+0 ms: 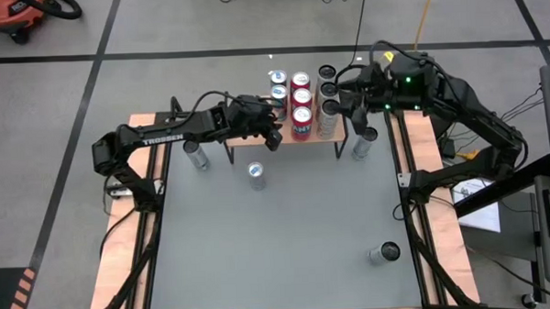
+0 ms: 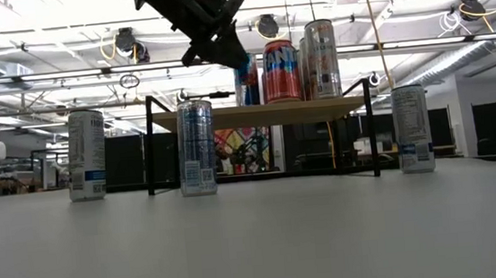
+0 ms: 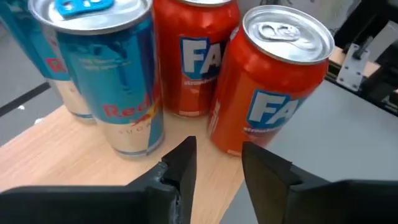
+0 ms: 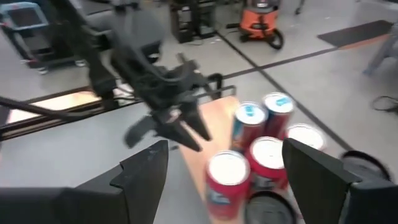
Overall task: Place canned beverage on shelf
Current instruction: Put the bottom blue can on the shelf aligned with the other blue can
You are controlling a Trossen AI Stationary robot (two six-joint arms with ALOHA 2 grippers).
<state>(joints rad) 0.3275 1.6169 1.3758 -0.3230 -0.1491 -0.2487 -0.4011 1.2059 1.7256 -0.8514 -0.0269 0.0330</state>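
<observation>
The shelf [image 1: 313,136] stands at the far middle of the table, a low wooden top [image 2: 259,114] on black legs. Several cans stand upright on it: blue ones [image 3: 109,81], red ones [image 3: 273,87] and silver ones [image 2: 320,58]. My left gripper [image 3: 217,165] hovers open over the shelf's near left end, just short of a blue can and a red can, with nothing between its fingers; the right wrist view shows it too [image 4: 186,127]. My right gripper [image 4: 225,149] hangs open above the shelf's right end, also with nothing between its fingers.
Three cans stand loose on the table: one left of the shelf [image 1: 196,155], one in front of it [image 1: 256,173], one at its right [image 1: 362,149]. Another can [image 1: 384,253] stands near the right front. Wooden side boards [image 1: 123,261] edge the table.
</observation>
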